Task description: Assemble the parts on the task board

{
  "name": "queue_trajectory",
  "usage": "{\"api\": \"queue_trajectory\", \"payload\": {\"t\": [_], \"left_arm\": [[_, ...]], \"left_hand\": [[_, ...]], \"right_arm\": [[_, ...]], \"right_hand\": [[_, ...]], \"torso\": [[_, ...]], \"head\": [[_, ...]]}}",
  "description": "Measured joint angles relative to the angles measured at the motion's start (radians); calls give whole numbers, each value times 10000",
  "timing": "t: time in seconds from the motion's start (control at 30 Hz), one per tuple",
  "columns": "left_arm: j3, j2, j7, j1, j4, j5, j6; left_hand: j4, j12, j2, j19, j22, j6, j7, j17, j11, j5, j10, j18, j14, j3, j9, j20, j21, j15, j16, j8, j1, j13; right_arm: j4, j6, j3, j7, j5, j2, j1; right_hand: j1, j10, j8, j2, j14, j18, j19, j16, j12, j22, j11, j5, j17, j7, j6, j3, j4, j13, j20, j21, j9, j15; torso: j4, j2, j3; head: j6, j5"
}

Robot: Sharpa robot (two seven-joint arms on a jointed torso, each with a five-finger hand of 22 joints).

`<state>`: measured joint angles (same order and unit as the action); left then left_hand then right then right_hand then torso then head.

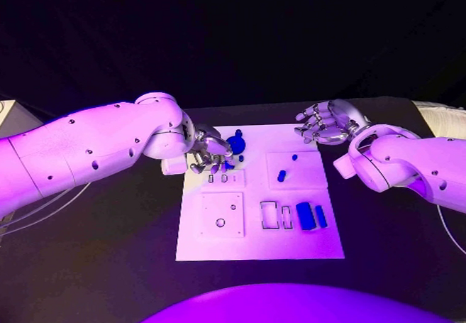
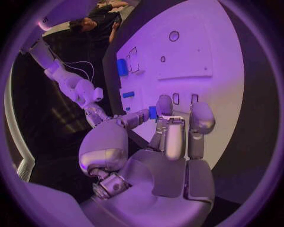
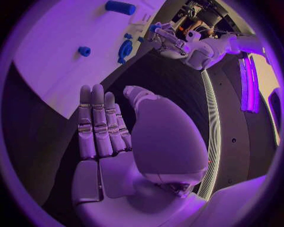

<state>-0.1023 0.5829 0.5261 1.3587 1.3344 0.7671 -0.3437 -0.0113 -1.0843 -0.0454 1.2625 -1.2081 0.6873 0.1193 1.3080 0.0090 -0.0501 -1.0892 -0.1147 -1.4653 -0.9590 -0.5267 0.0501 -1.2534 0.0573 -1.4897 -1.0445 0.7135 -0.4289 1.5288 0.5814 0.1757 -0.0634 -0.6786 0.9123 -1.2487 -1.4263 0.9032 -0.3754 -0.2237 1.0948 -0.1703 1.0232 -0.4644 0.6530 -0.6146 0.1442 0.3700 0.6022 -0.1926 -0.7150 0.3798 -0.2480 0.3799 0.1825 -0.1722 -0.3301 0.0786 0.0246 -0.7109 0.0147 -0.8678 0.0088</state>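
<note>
The white task board [image 1: 258, 242] lies mid-table. My left hand [image 1: 207, 155] hovers over its far left corner, above two small slots [image 1: 219, 178]. A small blue part [image 2: 153, 112] sits pinched between that hand's thumb tip and a fingertip, with the other fingers [image 2: 201, 118] curled. A round blue part [image 1: 236, 141] stands just beyond the hand. My right hand [image 1: 329, 122] hangs off the board's far right corner, fingers [image 3: 97, 123] straight and holding nothing. A blue peg [image 1: 282, 175] lies on the right panel, and two blue blocks [image 1: 311, 215] rest lower right.
A tiny blue part [image 1: 294, 157] sits near the board's far right. A square panel with round holes [image 1: 221, 214] takes up the near left, and narrow rectangular slots [image 1: 274, 215] lie beside the blocks. Black table [image 1: 113, 244] surrounds the board.
</note>
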Motion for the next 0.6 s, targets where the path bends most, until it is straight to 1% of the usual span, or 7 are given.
{"api": "queue_trajectory", "payload": {"t": [0.03, 0.13, 0.17, 0.2, 0.4, 0.47, 0.6], "left_arm": [[-31, -51, 4, 33, -45, 87, -42], [-153, -215, 19, 130, -180, 404, -180], [-191, -272, 24, 157, -215, 538, -232], [-220, -310, 29, 175, -240, 632, -269], [-381, -473, 57, 249, -341, 1237, -543], [-429, -511, 67, 266, -352, 1397, -665], [-517, -572, 83, 296, -391, 1604, -882]], "left_hand": [[0, -82, -1, 90, -89, 80, -48, 0, 5, 0, -103, 0, -17, 0, -30, -19, -88, 18, -75, -1, -22, -145], [2, -253, 96, 369, -381, 316, -103, 0, -55, -687, -554, -2, 1, 2, -144, -123, -366, 105, -353, -32, -253, -511], [25, -254, 110, 461, -468, 334, -89, 0, -33, -826, -644, 154, -20, 25, -159, -142, -444, 162, -441, -42, -283, -600], [65, -285, 93, 500, -527, 374, -83, 0, -95, -896, -786, 160, -2, 65, -172, -176, -501, 181, -487, -43, -326, -692], [187, -759, 64, 798, -869, 674, -70, -1, -26, -967, -1314, 159, -3, 187, -235, -214, -785, 253, -676, 35, -431, -1841], [233, -814, 70, 884, -934, 781, -72, -1, -51, -1070, -1413, 159, -16, 233, -243, -236, -847, 307, -736, 89, -439, -2022], [281, -833, 80, 975, -1001, 890, -65, -1, -56, -1209, -1514, 318, -2, 281, -247, -267, -925, 322, -775, 154, -470, -2230]], "right_arm": [[-1, -2, 0, 1, 0, -3, 0], [-7, -7, 1, 3, 0, -20, 1], [-12, -10, 1, 3, 0, -29, 2], [-15, -12, 1, 3, 0, -35, 2], [-36, -26, 1, 2, 0, -67, 4], [-44, -29, 1, 1, 0, -72, 8], [-50, -35, 1, -3, 0, -81, 10]], "right_hand": [[0, 0, 0, 0, 0, 0, 0, 0, 0, 0, 0, 0, 0, 0, 0, 0, 0, -4, 0, 0, 0, 0], [0, 0, 0, 0, 0, 0, 0, 0, 0, 0, 0, 0, 0, 0, 0, 0, 0, -4, 0, 1, 0, 0], [0, 0, 0, 0, 0, 0, 0, 0, 0, 0, 0, 0, 0, 0, 0, 0, 0, -4, 0, 0, 0, 0], [0, 0, 0, 0, 0, 0, 0, 0, 0, 1, 0, 4, 0, 0, 0, 0, 0, -5, 0, 0, 0, 0], [0, 1, 0, 0, 0, 1, 0, 0, 0, 11, 0, 42, 0, 0, 0, 0, 0, -18, 0, 0, 0, 0], [0, 0, 0, 0, 0, 0, 0, 0, 0, 11, 0, 42, 0, 0, 0, 0, -1, -18, 0, 0, 0, 0], [0, 1, 0, 0, 0, 0, 0, 46, 0, 11, -1, 42, 0, 0, 0, 28, 28, -35, 0, 0, 9, 0]], "torso": [[2, 0, 0], [5, 3, 1], [9, 7, 4], [11, 8, 6], [17, 12, 6], [17, 12, 4], [17, 8, -2]], "head": [[5, 4], [14, 21], [16, 30], [19, 35], [35, 75], [35, 86], [20, 107]]}}
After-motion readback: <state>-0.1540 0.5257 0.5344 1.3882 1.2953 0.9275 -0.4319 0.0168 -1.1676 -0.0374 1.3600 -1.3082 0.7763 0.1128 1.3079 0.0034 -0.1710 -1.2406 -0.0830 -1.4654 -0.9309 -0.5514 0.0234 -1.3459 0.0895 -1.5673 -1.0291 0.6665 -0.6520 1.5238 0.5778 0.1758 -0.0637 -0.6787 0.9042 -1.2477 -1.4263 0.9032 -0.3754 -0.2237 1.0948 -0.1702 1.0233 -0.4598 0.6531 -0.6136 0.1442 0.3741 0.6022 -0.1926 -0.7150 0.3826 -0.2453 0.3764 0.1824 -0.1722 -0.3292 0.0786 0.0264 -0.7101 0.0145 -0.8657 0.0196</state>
